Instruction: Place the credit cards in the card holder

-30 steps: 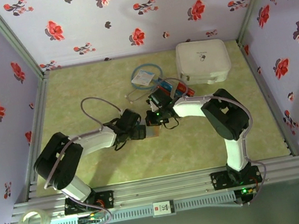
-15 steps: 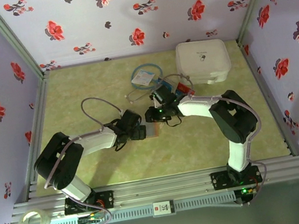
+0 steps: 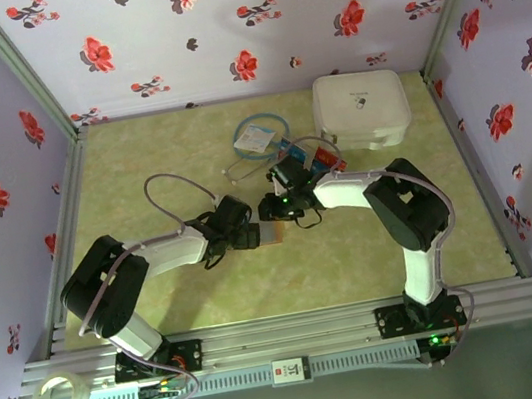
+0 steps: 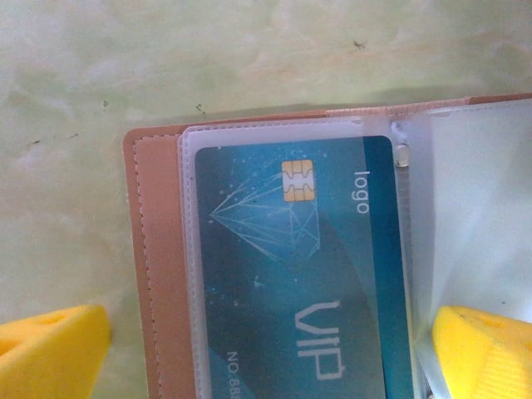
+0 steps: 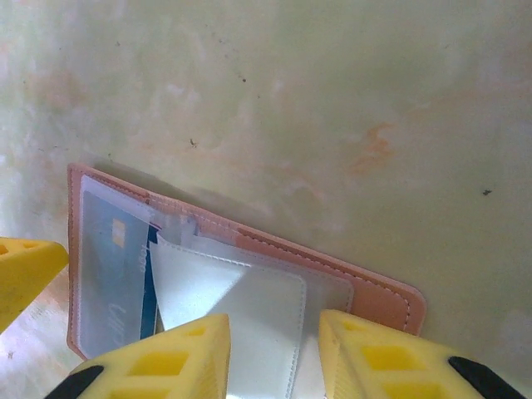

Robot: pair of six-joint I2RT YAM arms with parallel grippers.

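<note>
Card holder lies open and flat on the table, which has a pale green marbled surface. The cover looks like pinkish-brown leather with a stitched border and rounded corners. Inside are clear sleeves of thin, slightly frosted plastic.

One teal card sits in the sleeve against the holder's cover. It is glossy and thin with rounded corners, a gold chip, a line-drawn diamond, and "VIP" and "logo" in white.

Left gripper is spread wide and pinching nothing. Its yellow wedge-shaped fingertips stand on either side of the carded sleeve. One is on the table just outside the holder's leather edge, the other is over the loose sleeves toward the holder's middle.

Right gripper is over the other half of the holder, its blocky yellow fingers partly apart. A raised clear sleeve flap sits in the gap. Can't tell whether the pads touch the flap.

Loose cards, red and blue, form a flat little pile beyond the holder, toward the far right. They are near it but not touching.

White case is a rounded square with a smooth shell, further out from the holder, past those cards.

Tag is white with a blue cord loop and lies on the far side of the holder, apart from it.
</note>
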